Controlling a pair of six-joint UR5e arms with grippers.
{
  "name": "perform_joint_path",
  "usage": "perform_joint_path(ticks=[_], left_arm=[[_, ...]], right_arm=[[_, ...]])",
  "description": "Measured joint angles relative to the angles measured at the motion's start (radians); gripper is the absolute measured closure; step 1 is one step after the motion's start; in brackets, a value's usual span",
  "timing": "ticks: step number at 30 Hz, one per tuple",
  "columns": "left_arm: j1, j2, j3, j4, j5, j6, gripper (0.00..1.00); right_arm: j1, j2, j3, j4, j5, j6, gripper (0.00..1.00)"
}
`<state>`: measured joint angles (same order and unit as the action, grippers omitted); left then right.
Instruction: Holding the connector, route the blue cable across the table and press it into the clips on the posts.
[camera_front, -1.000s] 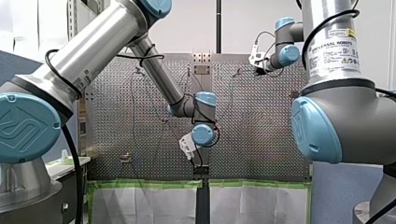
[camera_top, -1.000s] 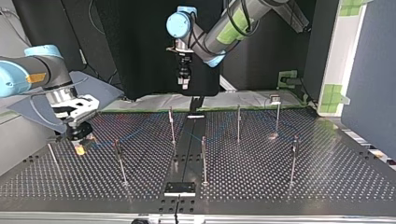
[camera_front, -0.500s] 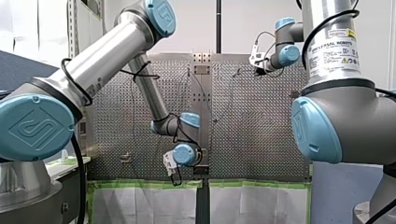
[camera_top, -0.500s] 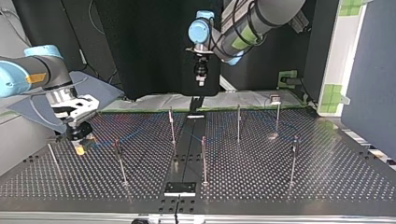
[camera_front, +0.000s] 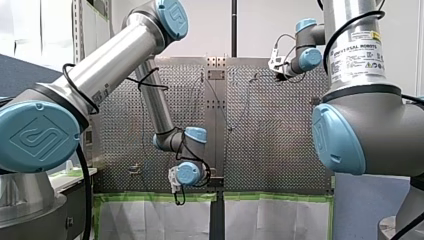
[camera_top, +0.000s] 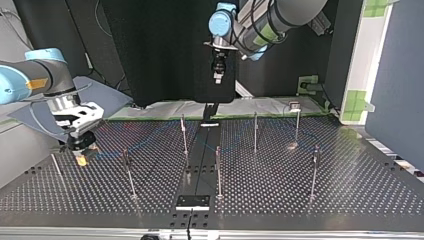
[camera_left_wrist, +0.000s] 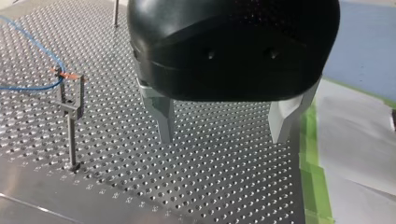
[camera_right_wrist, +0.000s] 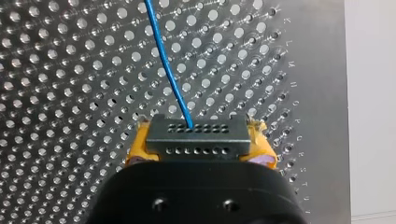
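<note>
**Step in hand, by judgement:** mid-routing. Black connector (camera_right_wrist: 197, 139) pinched between the yellow pads (camera_right_wrist: 262, 140) of my right gripper (camera_right_wrist: 198, 148), held low over the perforated table (camera_top: 300, 200) at the top view's left. Blue cable (camera_right_wrist: 167, 70) leaving the connector's upper row of holes and trailing off across the table.

**Progress:** in the left wrist view, one post (camera_left_wrist: 71, 135) topped by a clip (camera_left_wrist: 70, 95), the cable reaching that clip. Seated or merely lying against it: not to be told. Other thin posts (camera_top: 218, 170) spaced over the table's middle and right.

**Free arm:** my left gripper (camera_left_wrist: 222, 128) with metal fingers (camera_left_wrist: 163, 116) spread wide, nothing between them, raised well above the table's far edge in the top view.

**Next move, by judgement:**
- connector to be carried rightward in the top view
- slack kept small enough to lay the cable over the next clip
- a downward press into that clip, likely work for the idle left gripper

**Surface:** metal plate with a regular grid of holes, a small black plate (camera_top: 192, 201) at its near edge in the top view.

**Room:** green tape (camera_left_wrist: 313, 186) and pale sheeting (camera_left_wrist: 359, 149) along the far edge, a black curtain (camera_top: 150, 50) behind, a blue-grey partition (camera_top: 395, 75) at the right
</note>
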<state>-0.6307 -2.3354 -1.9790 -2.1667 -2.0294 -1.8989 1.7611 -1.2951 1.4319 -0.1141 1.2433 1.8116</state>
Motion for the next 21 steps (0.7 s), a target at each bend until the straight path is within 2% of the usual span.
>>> perform_joint_path(ticks=[21], left_arm=[[-0.002,0.0,-0.013,0.013,0.005,0.013,0.0]], right_arm=[[-0.001,-0.001,0.0,0.0,0.001,0.0,1.0]])
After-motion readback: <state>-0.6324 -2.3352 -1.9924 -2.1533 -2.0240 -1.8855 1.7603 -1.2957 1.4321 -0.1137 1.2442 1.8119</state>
